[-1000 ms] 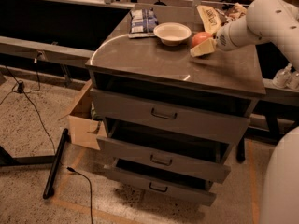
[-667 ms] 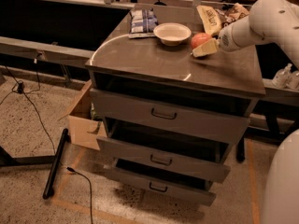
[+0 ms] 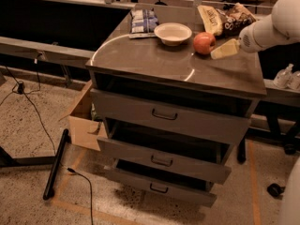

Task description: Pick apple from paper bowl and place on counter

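Apple (image 3: 204, 43) now sits free on surface (image 3: 140, 60) near back edge, beside paper bowl (image 3: 172, 33); hand (image 3: 220, 51) backed off rightward, open/closed can't tell. Placement prob. done.

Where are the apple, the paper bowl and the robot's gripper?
apple (image 3: 204, 43): camera view, red front.
paper bowl (image 3: 172, 40): camera view, front wall.
gripper (image 3: 215, 54): camera view, tip, beside the apple.

Dim, warm-toned; curved glare on the counter (image 3: 140, 62), deep shadow between drawers (image 3: 164, 115), gripper (image 3: 220, 51) lit pale just beside the apple (image 3: 204, 43).
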Available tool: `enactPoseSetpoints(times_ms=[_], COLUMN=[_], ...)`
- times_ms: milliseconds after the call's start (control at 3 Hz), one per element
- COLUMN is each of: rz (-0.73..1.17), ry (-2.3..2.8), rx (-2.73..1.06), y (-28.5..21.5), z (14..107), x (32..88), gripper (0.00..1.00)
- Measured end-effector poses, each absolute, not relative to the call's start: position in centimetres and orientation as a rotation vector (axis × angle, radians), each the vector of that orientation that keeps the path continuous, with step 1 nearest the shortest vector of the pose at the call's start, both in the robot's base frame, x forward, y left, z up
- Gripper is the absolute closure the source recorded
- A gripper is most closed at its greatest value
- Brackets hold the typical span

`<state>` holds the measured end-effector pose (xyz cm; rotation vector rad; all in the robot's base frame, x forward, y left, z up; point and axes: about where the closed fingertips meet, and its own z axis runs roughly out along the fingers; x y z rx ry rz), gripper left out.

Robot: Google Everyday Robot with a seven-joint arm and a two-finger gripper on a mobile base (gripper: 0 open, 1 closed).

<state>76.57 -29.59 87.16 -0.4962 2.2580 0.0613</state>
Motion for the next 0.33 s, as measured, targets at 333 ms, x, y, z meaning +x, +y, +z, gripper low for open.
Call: enactPoseSetpoints(times_ms=[333], rz=[-0.019], ry=[2.297], rx=[-0.397], y=[-32.94], z=[88.28], x=[74.99], gripper=[0.02])
